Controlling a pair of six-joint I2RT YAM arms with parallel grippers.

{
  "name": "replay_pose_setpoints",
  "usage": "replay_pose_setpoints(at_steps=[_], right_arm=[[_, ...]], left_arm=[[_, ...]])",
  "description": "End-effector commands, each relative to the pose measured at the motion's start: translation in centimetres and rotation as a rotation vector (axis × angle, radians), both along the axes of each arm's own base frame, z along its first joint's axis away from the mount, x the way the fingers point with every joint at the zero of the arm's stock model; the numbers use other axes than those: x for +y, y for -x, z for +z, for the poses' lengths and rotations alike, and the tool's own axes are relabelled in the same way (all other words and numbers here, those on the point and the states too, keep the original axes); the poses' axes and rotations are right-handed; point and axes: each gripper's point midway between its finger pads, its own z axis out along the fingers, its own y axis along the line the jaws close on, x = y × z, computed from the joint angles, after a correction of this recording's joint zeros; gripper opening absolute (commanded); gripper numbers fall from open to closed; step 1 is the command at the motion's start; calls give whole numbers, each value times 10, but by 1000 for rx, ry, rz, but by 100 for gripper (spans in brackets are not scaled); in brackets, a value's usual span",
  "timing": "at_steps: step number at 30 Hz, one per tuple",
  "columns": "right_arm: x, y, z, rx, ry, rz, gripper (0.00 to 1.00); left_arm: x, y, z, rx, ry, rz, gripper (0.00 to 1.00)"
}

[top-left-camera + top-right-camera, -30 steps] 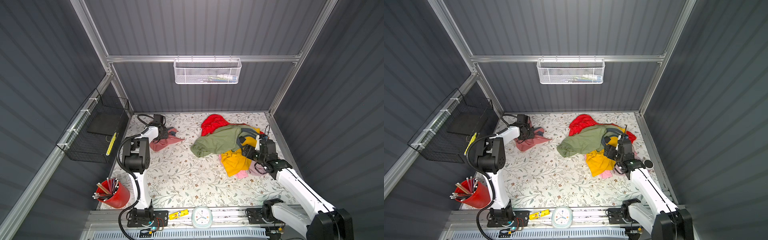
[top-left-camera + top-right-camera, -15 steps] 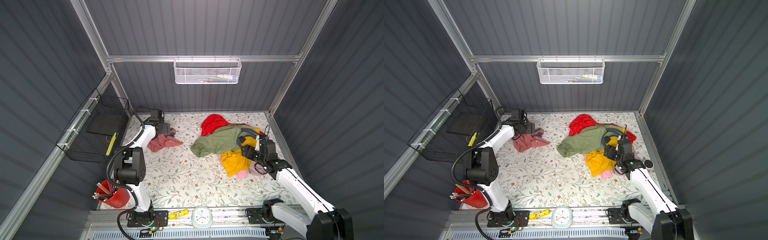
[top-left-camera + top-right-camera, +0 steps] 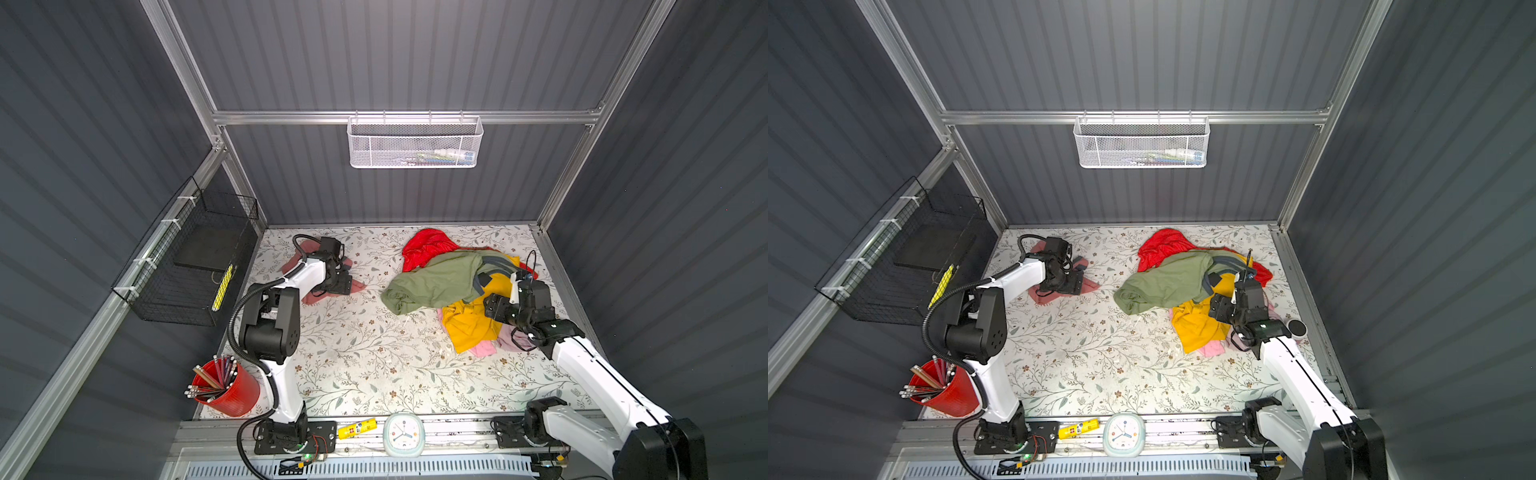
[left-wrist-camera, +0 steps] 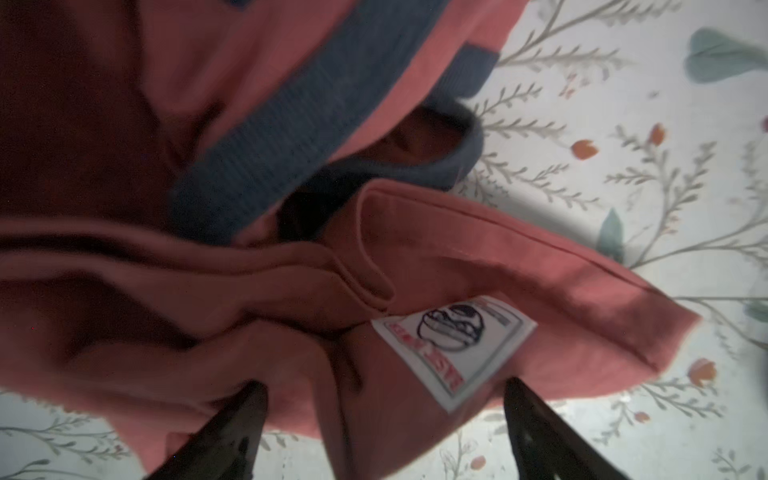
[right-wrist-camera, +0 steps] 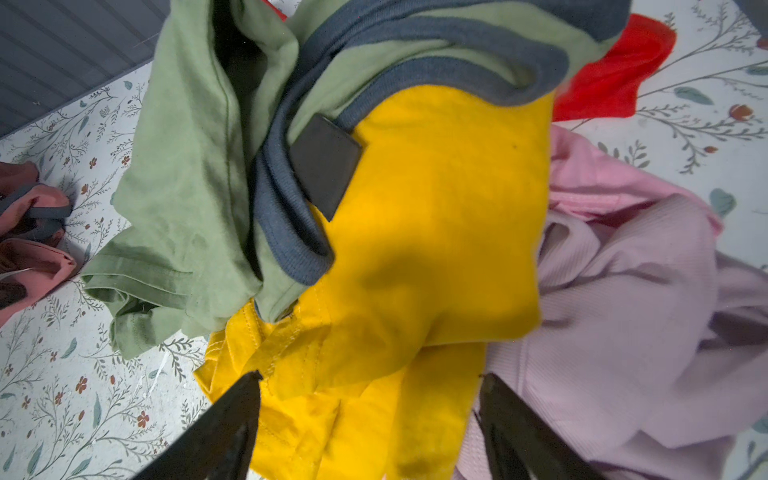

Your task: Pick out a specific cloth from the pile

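White left arm point(image 3: 309, 274) covers much of the dusty salmon-pink cloth with grey-blue trim point(image 3: 360, 286). Lettering on its small white label point(image 4: 453, 349) is blurred. White mesh wall basket point(image 3: 374, 145): contents too small to identify.

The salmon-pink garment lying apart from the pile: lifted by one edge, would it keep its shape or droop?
Probably floppy: the salmon-pink garment lies in soft folds, so it should droop from any pinch. Likely light: the hemmed fabric looks thin. The ribbed grey-blue trim looks thicker and might give a firmer hold.
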Motion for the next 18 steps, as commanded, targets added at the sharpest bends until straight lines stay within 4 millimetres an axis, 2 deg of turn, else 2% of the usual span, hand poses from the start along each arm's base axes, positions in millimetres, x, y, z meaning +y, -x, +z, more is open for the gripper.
replay_pose_setpoints(at_steps=[1,4,7,11,16,18], right_arm=[[-3,-1,8,-9,15,-8,82],[-3,-1,10,-8,13,-10,82],[-6,0,11,-6,21,-22,82],[-9,4,12,-10,26,-38,82],[-13,8,14,-20,41,-47,83],[-14,8,16,-20,48,-47,83]], left_arm=[[2,-12,-1,3,-5,50,89],[5,-21,-8,-4,-32,48,87],[6,-30,-17,-20,-44,59,80],[2,-36,-29,-10,-13,70,50],[-3,-47,-26,-49,7,62,40],[-3,-54,-25,-67,2,50,39]])
